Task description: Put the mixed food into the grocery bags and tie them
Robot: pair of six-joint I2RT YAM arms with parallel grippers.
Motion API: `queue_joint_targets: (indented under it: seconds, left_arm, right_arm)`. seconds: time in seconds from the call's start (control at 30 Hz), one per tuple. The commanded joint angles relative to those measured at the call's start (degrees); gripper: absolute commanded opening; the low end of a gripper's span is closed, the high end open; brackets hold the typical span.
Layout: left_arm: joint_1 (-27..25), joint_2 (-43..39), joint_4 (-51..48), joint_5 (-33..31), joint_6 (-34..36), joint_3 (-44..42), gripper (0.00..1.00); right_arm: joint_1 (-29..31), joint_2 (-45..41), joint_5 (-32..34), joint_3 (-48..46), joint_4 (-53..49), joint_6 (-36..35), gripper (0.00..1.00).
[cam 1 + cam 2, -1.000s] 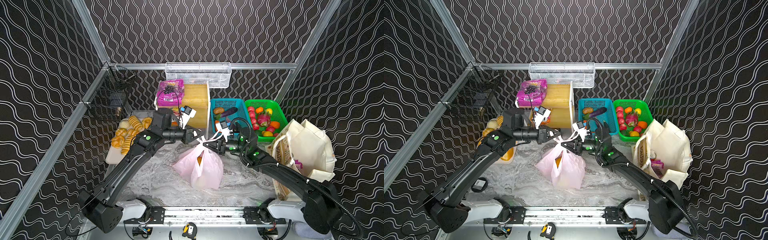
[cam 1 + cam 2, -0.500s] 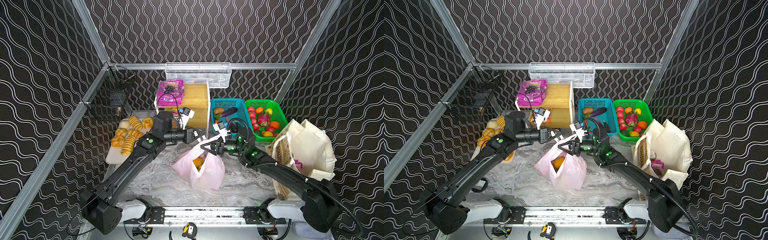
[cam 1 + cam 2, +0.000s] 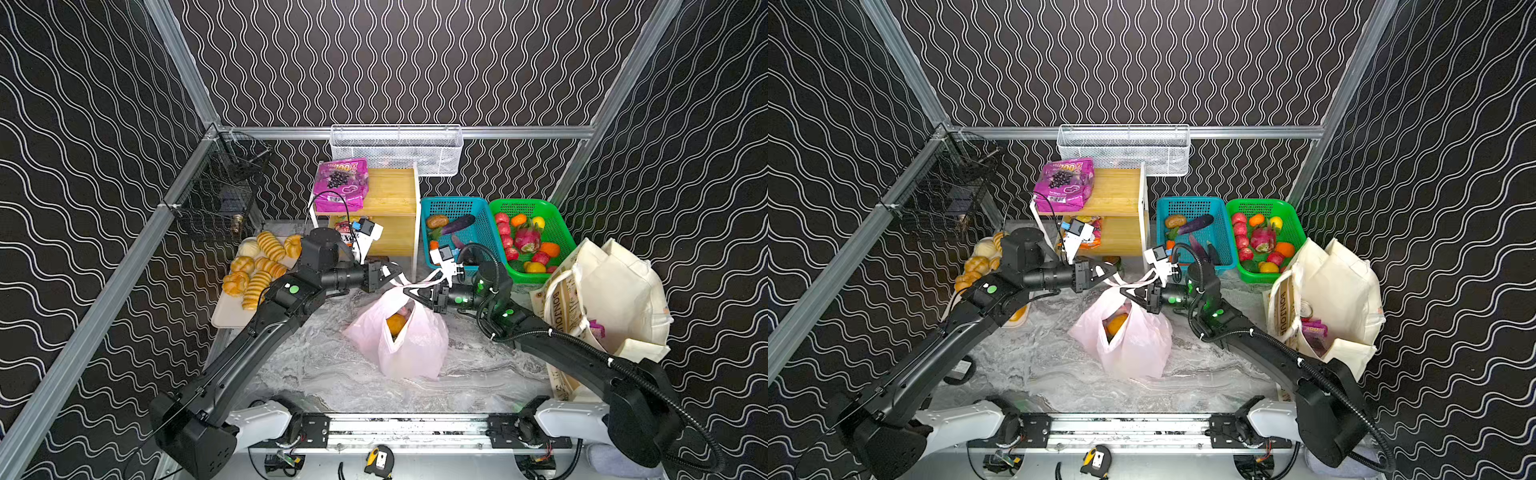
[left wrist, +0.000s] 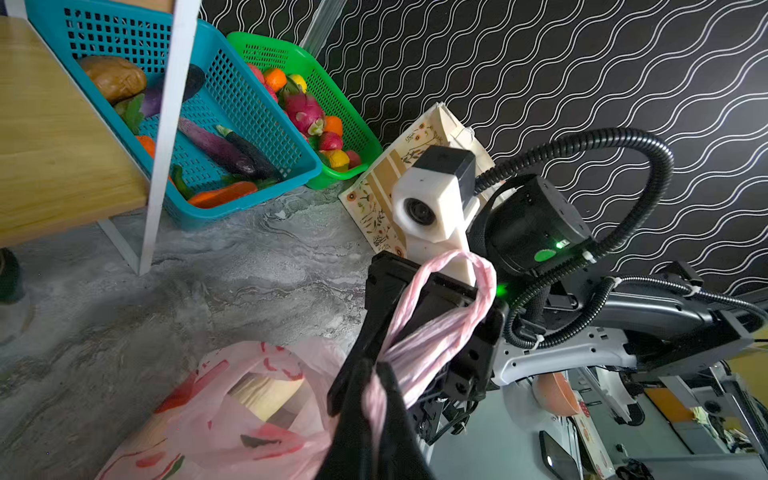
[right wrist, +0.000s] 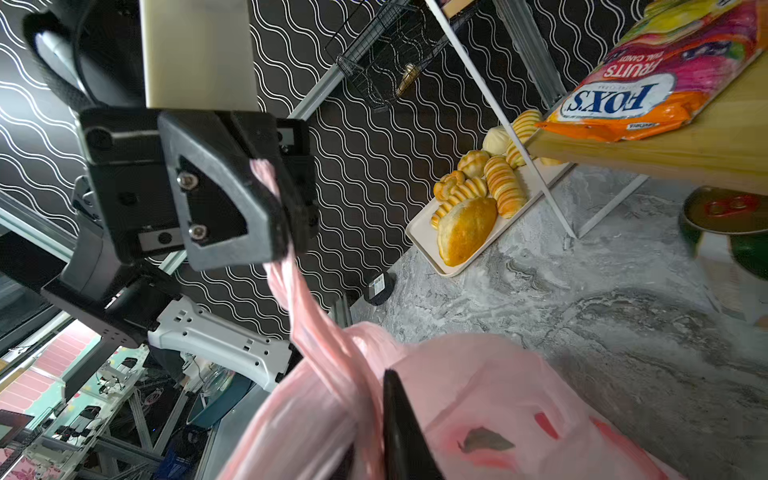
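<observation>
So the grey marble-look tabletop [image 3: 316, 365] has the big cream fabric tote with the printed side [image 3: 615, 299] standing at its right edge, mouth open with some packs already inside. The thin translucent pink plastic bag [image 3: 411, 349] sits upright in the middle of the tabletop, between the two arms. A magenta grape-print snack pouch [image 3: 341, 185] lies on top of the wooden shelf [image 3: 395, 187] at the back, so I'd say not all the food is bagged. The step in hand looks like tying the pink bag. The left gripper [image 3: 394, 277] has its fingers [image 5: 299, 216] clenched on one twisted pink handle strand [image 5: 299, 299] and holds it up above the bag's mouth. The right gripper [image 3: 413, 291] is right against it, with the other handle loop [image 4: 478, 274] draped over its body. Honestly I can't tell whether its fingers are pinched on plastic or just sitting inside the loop. An orange round fruit [image 3: 395, 323] shows through the gap in the bag's mouth. The next move probably needs the right side to get a firm pinch. Then one strand has to be crossed and pulled through the other without tugging the light bag over.
</observation>
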Motion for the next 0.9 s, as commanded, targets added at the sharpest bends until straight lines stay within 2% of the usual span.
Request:
queue_joint_targets:
  seconds: [0.0,0.1,0.17,0.2,0.23,0.37,0.5,0.57,0.67,0.77,0.87]
  left_arm:
    - [0.05,-0.66,0.26,-1.0,0.7,-0.89,0.0]
    - [0.05,-0.8,0.48,1.04,2.32,-1.45,0.14]
    - [0.05,-0.37,-0.63,3.73,5.21,-0.8,0.32]
    - [0.1,0.0,-1.44,5.38,7.25,-0.28,0.46]
    - [0.1,0.38,-3.03,5.85,9.41,0.49,0.53]
    - [0.05,0.98,-6.82,6.65,17.41,1.79,0.64]
    - [0.1,1.52,-8.23,7.37,23.3,2.07,0.68]
    - [0.05,2.09,-8.72,7.3,24.64,2.37,0.68]
    - [0.09,3.49,-8.91,10.51,25.05,3.16,0.63]
    - [0.1,3.98,-7.28,11.32,23.44,2.5,0.43]
    - [0.03,3.61,-5.92,10.74,22.41,1.73,0.18]
  right_arm:
    - [-0.05,0.29,0.61,0.27,2.94,1.69,0.12]
    - [-0.06,0.53,-0.26,0.18,3.97,1.92,0.05]
    - [-0.05,0.69,-1.38,0.01,4.94,2.26,0.01]
    - [-0.04,0.75,-2.07,-0.08,5.42,2.12,0.0]
    - [-0.05,0.71,-2.47,-0.08,5.58,2.12,0.0]
    - [-0.05,0.67,-3.57,0.01,6.25,1.63,0.0]
    - [-0.04,0.6,-4.95,-0.08,7.58,1.36,0.0]
    - [-0.05,0.71,-5.57,-0.17,8.42,1.65,0.0]
    - [-0.05,0.75,-5.76,-0.16,8.53,1.76,0.0]
    - [-0.04,0.88,-6.1,-0.16,9.06,2.03,0.0]
    - [-0.05,1.01,-6.31,-0.01,8.79,1.8,0.0]
